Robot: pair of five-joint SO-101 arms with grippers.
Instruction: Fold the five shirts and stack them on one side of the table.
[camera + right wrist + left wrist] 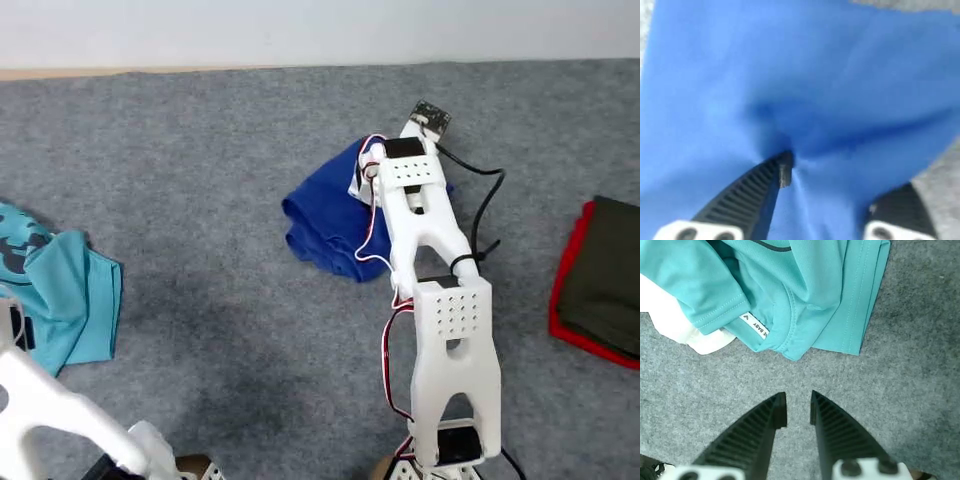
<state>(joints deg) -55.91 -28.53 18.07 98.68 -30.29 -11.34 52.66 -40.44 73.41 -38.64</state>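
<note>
In the high view we see the right arm [430, 240] stretched from the bottom of the frame up to the blue shirt [325, 225], which lies crumpled at the centre of the grey tabletop [200, 150]. In its wrist view the right pincer [840, 185] is closing, jaws part open, one fingertip [785, 172] dug into the blue cloth and a fold of it bulging between them. The left pincer [796, 410] hangs over bare tabletop with its jaws a little apart and nothing held, near the teal shirt [815, 290], which lies partly on a white cloth [670, 310]. In the high view the teal shirt sits at the left edge. At the right edge a dark shirt [605, 275] lies folded on a red shirt [565, 290].
</note>
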